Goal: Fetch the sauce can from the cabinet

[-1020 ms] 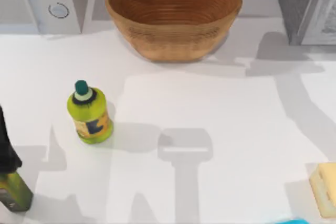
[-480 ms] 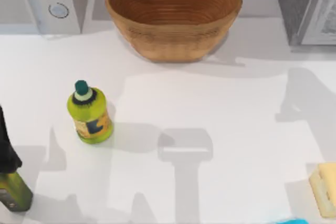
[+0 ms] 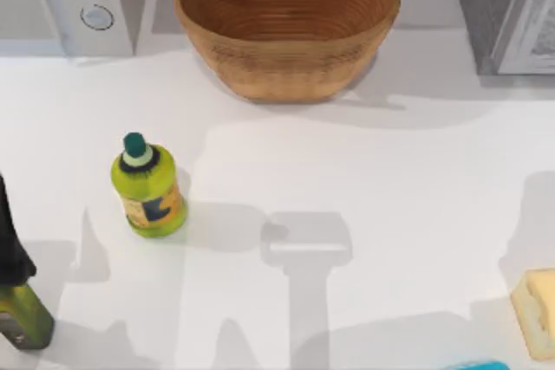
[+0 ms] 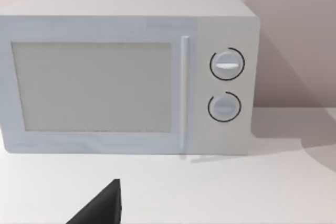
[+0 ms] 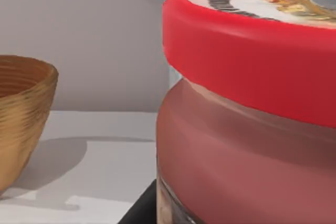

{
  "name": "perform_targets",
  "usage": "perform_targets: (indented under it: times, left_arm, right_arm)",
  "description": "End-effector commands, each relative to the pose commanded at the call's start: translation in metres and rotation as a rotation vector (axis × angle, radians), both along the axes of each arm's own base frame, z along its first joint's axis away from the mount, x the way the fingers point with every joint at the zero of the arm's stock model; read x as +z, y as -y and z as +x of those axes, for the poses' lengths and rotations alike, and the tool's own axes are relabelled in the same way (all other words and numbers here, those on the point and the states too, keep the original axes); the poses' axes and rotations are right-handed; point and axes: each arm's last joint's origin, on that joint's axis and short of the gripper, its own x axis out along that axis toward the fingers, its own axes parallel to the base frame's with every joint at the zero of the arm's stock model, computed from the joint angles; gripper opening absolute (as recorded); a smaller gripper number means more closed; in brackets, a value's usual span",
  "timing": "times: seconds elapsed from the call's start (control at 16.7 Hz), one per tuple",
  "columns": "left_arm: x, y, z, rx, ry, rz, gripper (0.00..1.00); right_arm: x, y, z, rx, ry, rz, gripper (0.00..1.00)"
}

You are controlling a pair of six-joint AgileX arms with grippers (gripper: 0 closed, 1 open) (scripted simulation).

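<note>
The sauce can [image 5: 247, 129] is pressed up close in the right wrist view, with a red body and a red-rimmed printed lid. My right gripper [image 5: 210, 211] is shut on it, and one dark finger [image 5: 140, 209] shows beside the can's base. The cabinet [image 3: 503, 6], with its dark speckled side and pale framed door, stands at the table's back right corner. A dark part of my left gripper [image 4: 102, 205] shows low in the left wrist view, facing the white appliance [image 4: 126, 72] with two knobs.
A woven basket [image 3: 286, 19] sits at the back centre, and its side [image 5: 21, 119] is also in the right wrist view. A yellow-green bottle [image 3: 149, 188] stands at the left. A dark bottle [image 3: 17, 288] is at the front left edge and a pale yellow block [image 3: 538, 309] at the front right.
An arm's shadow on the right of the table has slid from below the cabinet toward the front right edge. The bottle, the basket and the other things stay put.
</note>
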Motion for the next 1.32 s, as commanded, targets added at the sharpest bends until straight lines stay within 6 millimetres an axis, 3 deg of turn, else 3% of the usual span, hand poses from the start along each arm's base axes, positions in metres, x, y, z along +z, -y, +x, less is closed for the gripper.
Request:
perform_targets:
  times: [0.18, 0.3, 0.9, 1.32]
  left_arm:
    - [0.0, 0.0, 0.0, 0.0, 0.0, 0.0, 1.0]
    - [0.0, 0.0, 0.0, 0.0, 0.0, 0.0, 1.0]
    - [0.0, 0.0, 0.0, 0.0, 0.0, 0.0, 1.0]
    - [0.0, 0.0, 0.0, 0.0, 0.0, 0.0, 1.0]
  right_arm:
    - [-0.032, 0.005, 0.001, -0.038, 0.019, -0.007, 0.0]
    - [-0.04, 0.006, 0.002, -0.05, 0.023, -0.01, 0.0]
    - [-0.034, 0.0, 0.008, -0.001, 0.028, -0.01, 0.0]
    - [-0.014, -0.036, 0.048, 0.205, 0.05, -0.014, 0.0]
